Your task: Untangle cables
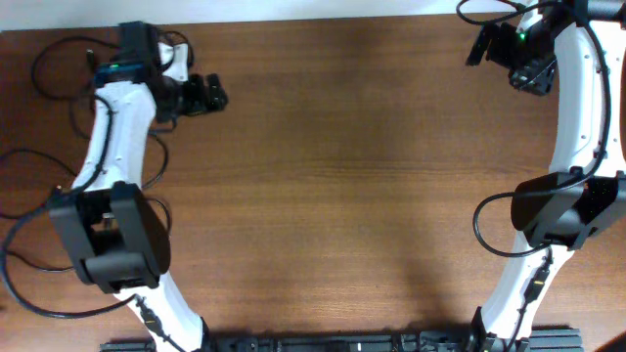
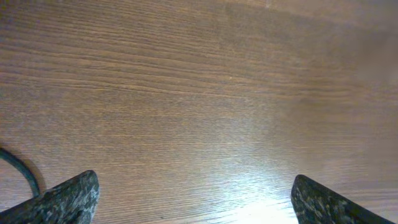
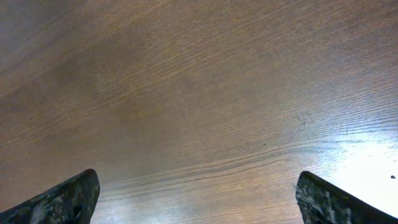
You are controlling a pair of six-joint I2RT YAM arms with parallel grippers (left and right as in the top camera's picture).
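The cables are along the table's left edge; only bare wood shows between and ahead of both grippers. My left gripper [image 1: 211,95] is near the table's far left, pointing right. In the left wrist view it [image 2: 196,183] is open wide and empty above the wood. My right gripper [image 1: 481,46] is at the far right corner, pointing left. In the right wrist view it [image 3: 198,180] is open wide and empty.
The brown wooden table [image 1: 333,176] fills the overhead view. Loose black cables loop along the left edge; one curves into the left wrist view [image 2: 22,169]. An arm wire [image 1: 487,230] loops near the right arm's base.
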